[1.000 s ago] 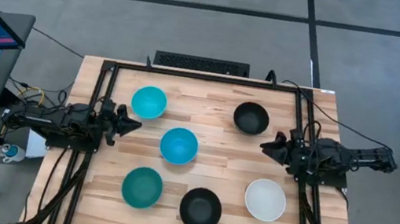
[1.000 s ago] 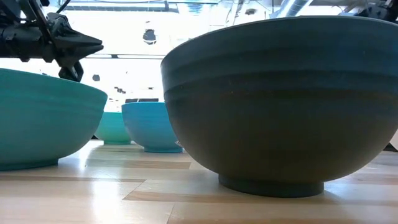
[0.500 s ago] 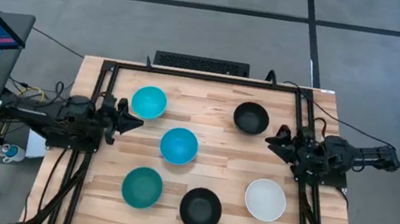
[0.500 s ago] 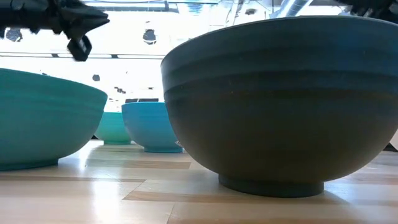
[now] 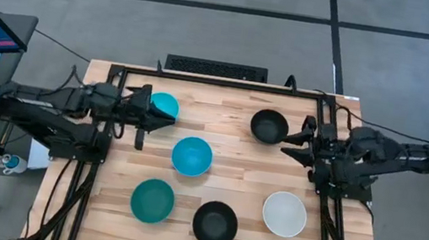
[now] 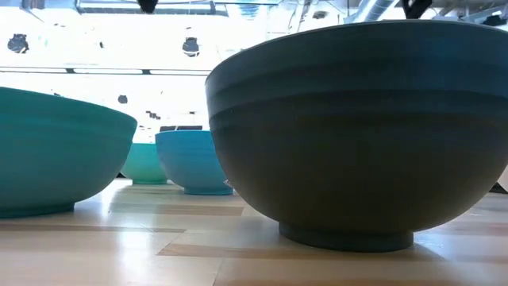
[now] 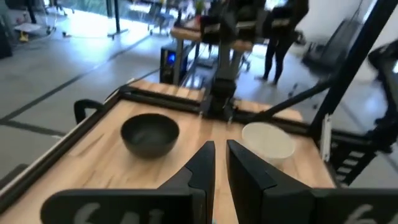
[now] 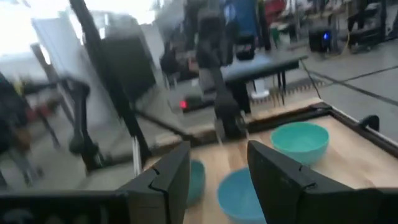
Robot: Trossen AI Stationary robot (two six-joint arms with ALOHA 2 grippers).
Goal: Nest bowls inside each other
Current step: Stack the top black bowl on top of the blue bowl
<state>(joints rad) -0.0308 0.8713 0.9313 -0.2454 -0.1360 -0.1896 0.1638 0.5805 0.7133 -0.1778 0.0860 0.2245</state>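
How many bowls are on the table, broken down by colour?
Black: 2, the far black bowl and the near black bowl
White: 1, the white bowl
Light cyan: 1, the light cyan bowl
Blue: 1, the blue bowl
Dark teal: 1, the dark teal bowl
Total: 6 bowls, none nested.
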